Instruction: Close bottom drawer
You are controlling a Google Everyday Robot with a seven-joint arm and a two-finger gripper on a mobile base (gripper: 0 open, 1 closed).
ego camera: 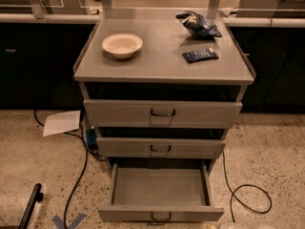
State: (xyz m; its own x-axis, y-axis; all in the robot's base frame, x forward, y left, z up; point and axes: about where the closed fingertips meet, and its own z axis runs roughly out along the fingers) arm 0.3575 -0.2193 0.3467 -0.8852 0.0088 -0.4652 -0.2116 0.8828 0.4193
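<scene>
The bottom drawer (161, 214) is pulled far out of the grey cabinet, showing its plain grey tray (159, 187) and a small dark wire handle (161, 217) on its low front panel. The mid drawer (160, 148) and top drawer (162, 113) above it stand slightly out. A white rounded part at the bottom right edge looks like my gripper (32, 206). It is low over the floor, near the right front corner of the drawer and touching nothing.
On the cabinet top (162, 66) sit a white bowl (122, 45), a dark chip bag (198, 24) and a small blue packet (200, 55). A white paper (62, 122) and black cables (78, 175) (245, 197) lie on the speckled floor. Dark counters stand behind.
</scene>
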